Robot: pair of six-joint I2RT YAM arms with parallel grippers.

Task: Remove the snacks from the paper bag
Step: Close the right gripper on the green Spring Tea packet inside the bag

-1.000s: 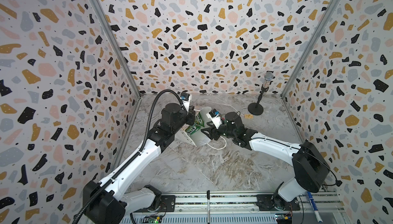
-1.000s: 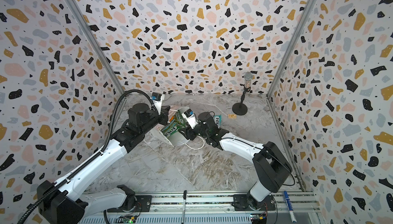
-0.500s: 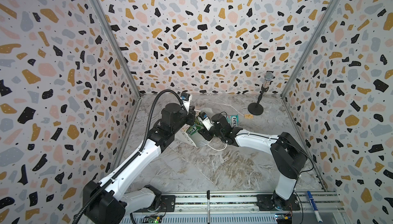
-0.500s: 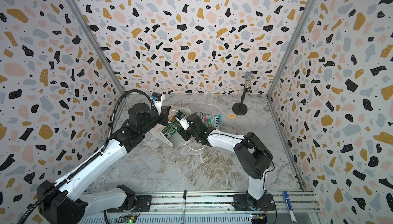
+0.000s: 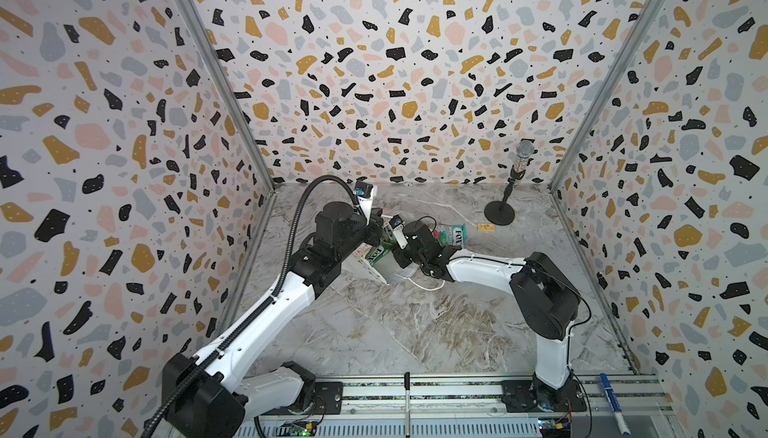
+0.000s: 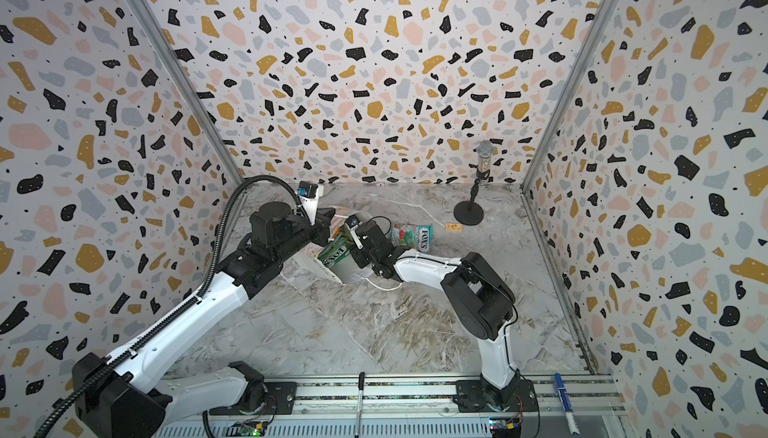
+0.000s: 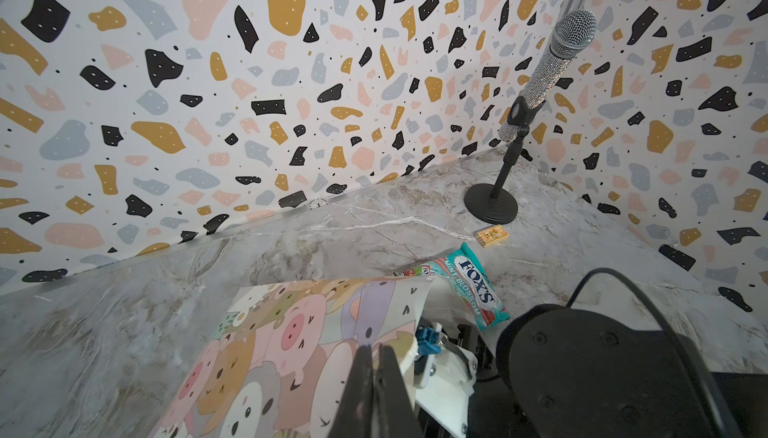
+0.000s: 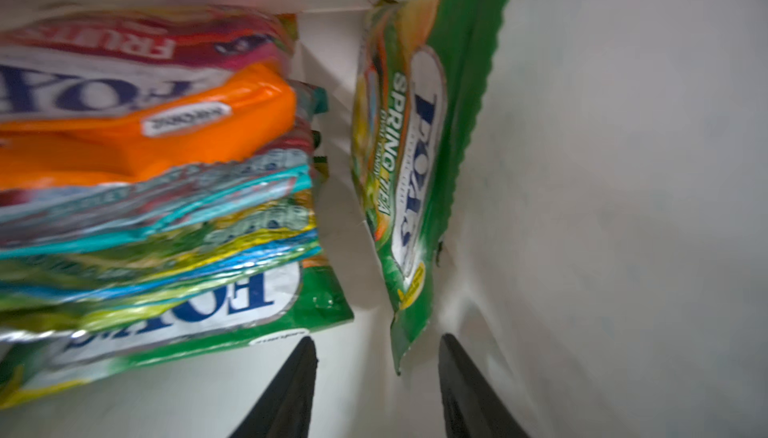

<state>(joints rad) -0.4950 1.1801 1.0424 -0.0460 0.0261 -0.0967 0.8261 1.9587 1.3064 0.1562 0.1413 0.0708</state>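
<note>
Left hand [image 7: 374, 369] pinches paper bag [image 7: 291, 332]; right hand [image 8: 378, 338] inside

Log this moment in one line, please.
left hand shut on white paper gift bag; right hand open around green plastic Spring Tea packet; teal-red plastic packet outside

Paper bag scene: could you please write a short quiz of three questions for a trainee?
1. True or false: the mint packet lies inside the bag.
2. Which thing has a corner between the open fingers of the right end effector? A) mint packet B) Spring Tea packet C) none
3. Fill in: the left end effector is ___ on the bag's edge.
Key: 1 false; 2 B; 3 shut.
</note>
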